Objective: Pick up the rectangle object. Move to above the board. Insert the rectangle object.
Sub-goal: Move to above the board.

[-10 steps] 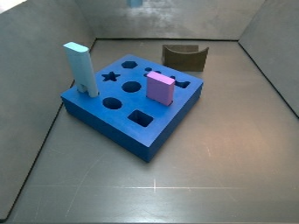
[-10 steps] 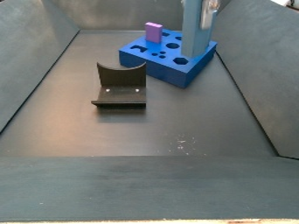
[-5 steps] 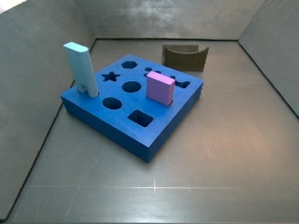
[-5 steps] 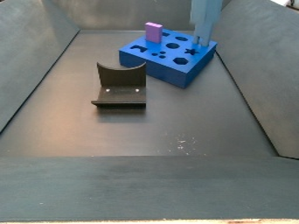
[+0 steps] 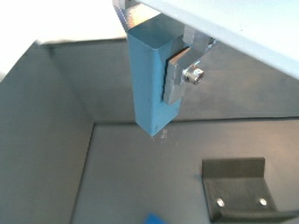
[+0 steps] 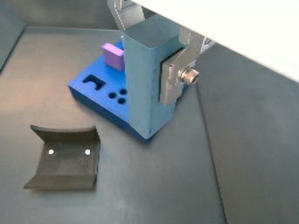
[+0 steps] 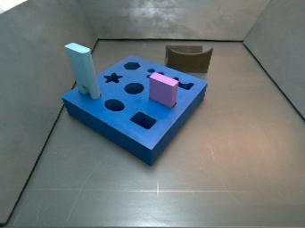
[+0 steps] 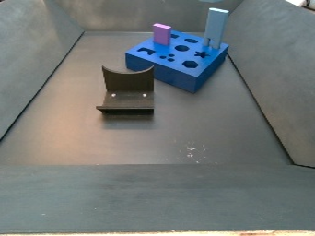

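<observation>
In both wrist views my gripper (image 5: 153, 77) (image 6: 147, 80) is shut on the rectangle object (image 5: 145, 83) (image 6: 140, 96), a tall blue-grey bar hanging upright between the silver fingers (image 5: 177, 77) (image 6: 174, 80). The board (image 6: 103, 94) (image 7: 125, 111) (image 8: 179, 63) is a thick blue slab with cut-out holes. It lies on the floor well below the bar's lower end. Only a sliver of the board (image 5: 152, 219) shows in a wrist view. Neither side view shows the gripper or the held bar.
A brighter sky-blue bar (image 7: 81, 71) (image 8: 216, 24) stands upright in the board. A short pink block (image 7: 165, 90) (image 8: 161, 34) (image 6: 114, 54) stands in it too. The dark fixture (image 7: 188, 58) (image 8: 127, 89) (image 6: 65, 157) (image 5: 239, 185) sits on the floor beside the board. Grey walls enclose the floor.
In a side view the held bar has risen out of the top of the picture, uncovering the sky-blue bar behind it. The board and its pieces have not moved.
</observation>
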Robot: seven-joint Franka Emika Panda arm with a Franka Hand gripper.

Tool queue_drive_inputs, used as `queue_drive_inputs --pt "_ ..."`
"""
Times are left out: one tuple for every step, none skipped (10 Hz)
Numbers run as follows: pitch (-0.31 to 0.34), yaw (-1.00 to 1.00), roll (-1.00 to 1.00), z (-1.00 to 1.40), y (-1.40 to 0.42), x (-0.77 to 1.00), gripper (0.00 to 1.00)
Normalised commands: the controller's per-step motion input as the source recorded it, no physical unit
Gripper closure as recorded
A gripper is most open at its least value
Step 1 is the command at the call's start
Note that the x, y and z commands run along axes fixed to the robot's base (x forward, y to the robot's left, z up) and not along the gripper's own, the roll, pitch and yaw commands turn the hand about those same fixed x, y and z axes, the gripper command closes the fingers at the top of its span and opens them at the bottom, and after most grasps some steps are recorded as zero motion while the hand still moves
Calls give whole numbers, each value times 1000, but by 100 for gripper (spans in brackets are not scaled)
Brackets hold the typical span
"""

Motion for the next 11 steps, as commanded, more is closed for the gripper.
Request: queue_drive_inputs --pt "5 1000 -66 -324 -1000 149 100" --pt "1 1000 -47 -323 -1000 150 100" --pt "-4 1000 -50 -324 -1000 154 100" --pt "-10 1000 -47 -329 -1000 158 100" --pt "-14 1000 -37 -327 -1000 162 100" --pt "-15 1000 -35 -327 -1000 171 100" --pt "-18 1000 -29 -331 -1000 177 100" --pt "-19 1000 -7 -326 -1000 188 100" --pt "-22 1000 -8 -330 -1000 197 100" --pt "-23 1000 28 -334 -1000 208 100" --pt "-15 675 60 -335 -1000 227 100"
